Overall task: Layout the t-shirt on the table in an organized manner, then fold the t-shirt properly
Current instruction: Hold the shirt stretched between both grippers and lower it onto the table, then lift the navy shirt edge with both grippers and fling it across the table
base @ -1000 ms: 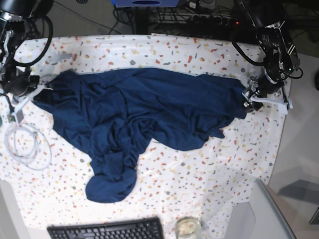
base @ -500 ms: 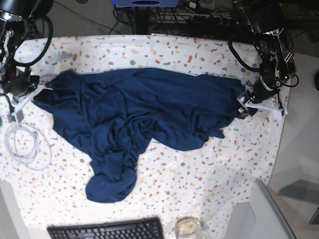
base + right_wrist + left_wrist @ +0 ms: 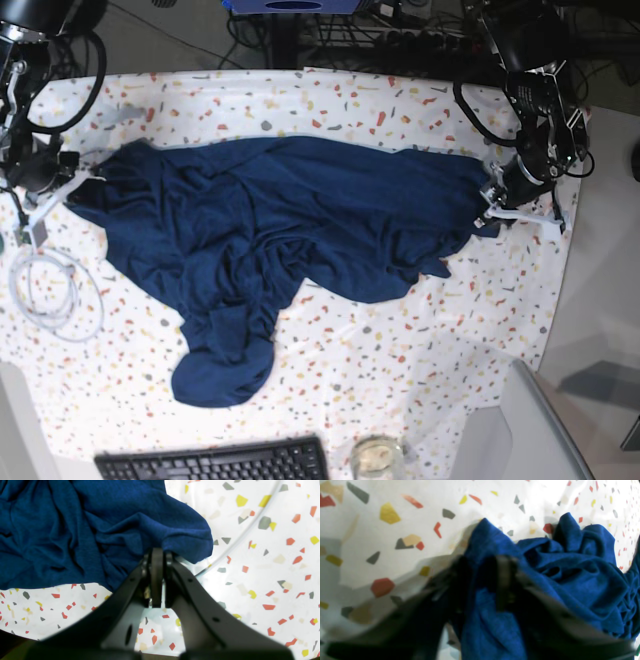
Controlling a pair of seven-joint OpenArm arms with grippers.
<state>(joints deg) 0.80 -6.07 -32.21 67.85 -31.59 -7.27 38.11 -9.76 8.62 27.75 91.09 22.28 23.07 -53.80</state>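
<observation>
Sprawling across the middle of the worktop (image 3: 330,95), the t-shirt (image 3: 280,220) lies crumpled, with its long axis running side to side between the 2 side edges. 1 bunched lobe of fabric hangs off that band toward the near edge, ending just short of the keyboard (image 3: 215,462). The far edge of the cloth runs roughly straight and parallel to the worktop's far edge.

At the end by the base view's left edge, the right claw (image 3: 157,555) has its 2 fingers pressed together on a fold of the shirt's edge, fabric draped over the tips. At the opposite end, the left claw (image 3: 482,567) sits with blue fabric between its narrowed fingers; the wrist view is blurred, so I cannot tell whether they actually pinch it. A coiled white cable (image 3: 55,290) lies near the right claw's end.
</observation>
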